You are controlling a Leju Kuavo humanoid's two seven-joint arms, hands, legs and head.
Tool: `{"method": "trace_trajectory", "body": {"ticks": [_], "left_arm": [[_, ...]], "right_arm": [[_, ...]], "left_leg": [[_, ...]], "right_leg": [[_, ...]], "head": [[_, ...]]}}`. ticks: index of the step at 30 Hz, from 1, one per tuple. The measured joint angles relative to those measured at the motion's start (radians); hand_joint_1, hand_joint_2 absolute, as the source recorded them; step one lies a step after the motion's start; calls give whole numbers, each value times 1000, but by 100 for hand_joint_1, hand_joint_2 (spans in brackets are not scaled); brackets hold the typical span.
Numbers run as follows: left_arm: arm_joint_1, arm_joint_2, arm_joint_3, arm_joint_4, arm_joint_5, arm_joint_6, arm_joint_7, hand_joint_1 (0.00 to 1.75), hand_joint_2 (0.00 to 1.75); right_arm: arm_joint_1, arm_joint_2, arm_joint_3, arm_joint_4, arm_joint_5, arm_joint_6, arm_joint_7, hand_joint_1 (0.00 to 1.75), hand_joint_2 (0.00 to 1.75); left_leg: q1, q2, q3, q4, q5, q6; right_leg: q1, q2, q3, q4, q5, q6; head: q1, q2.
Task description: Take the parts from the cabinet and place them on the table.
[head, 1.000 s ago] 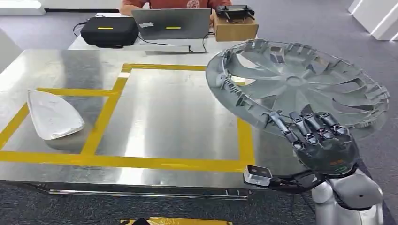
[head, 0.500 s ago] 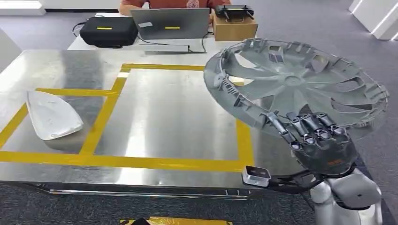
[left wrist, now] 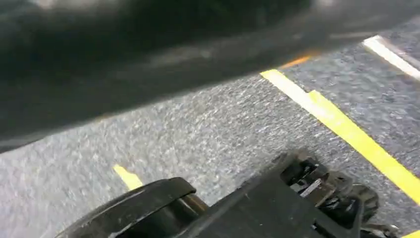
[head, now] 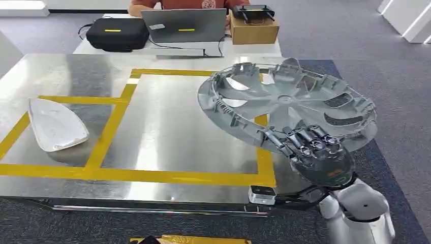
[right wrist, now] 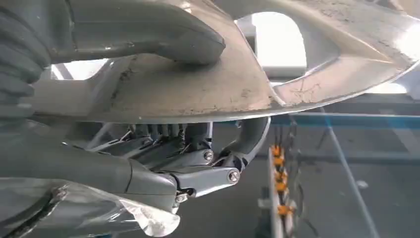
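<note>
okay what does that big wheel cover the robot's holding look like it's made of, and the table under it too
The wheel cover looks like moulded grey plastic with a matte finish: broad spokes, small clips around the rim, and scuffs in the right wrist view. The table looks like brushed stainless steel, since it reflects light in streaks; its yellow lines look like tape.

We can read no text, number or brand anywhere. The black case (head: 118,33) and the laptop (head: 184,24) carry yellow labels (too small to make out).
</note>
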Motion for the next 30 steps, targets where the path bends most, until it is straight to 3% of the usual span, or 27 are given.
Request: {"method": "trace_trajectory", "body": {"ticks": [2,7,14,24,30], "left_arm": [[-3,3,-30,0,12,0,5,0,0],[-5,6,-65,0,14,0,23,0,0],[-5,11,-80,0,11,2,48,0,0],[-5,17,-94,0,6,7,75,0,0],[-5,20,-94,0,1,10,100,0,0]], "right_arm": [[-7,-13,40,33,0,0,43,175,175],[-10,-17,96,72,0,0,50,175,175],[-33,-49,228,127,0,0,126,175,175],[-61,-92,360,156,0,0,162,175,175],[-74,-114,400,163,0,0,180,175,175]], "left_leg": [[0,-1,0,0,0,0],[0,-1,-1,0,0,0],[0,-1,-1,0,0,0],[0,-1,-1,0,0,0],[0,-1,-1,0,0,0]], "right_leg": [[0,-1,0,0,0,0],[0,-1,0,0,0,0],[0,-1,-1,0,0,0],[0,-1,-1,0,0,0],[0,-1,-1,0,0,0]], "head": [[2,0],[0,0],[1,0],[1,0],[1,0]]}}
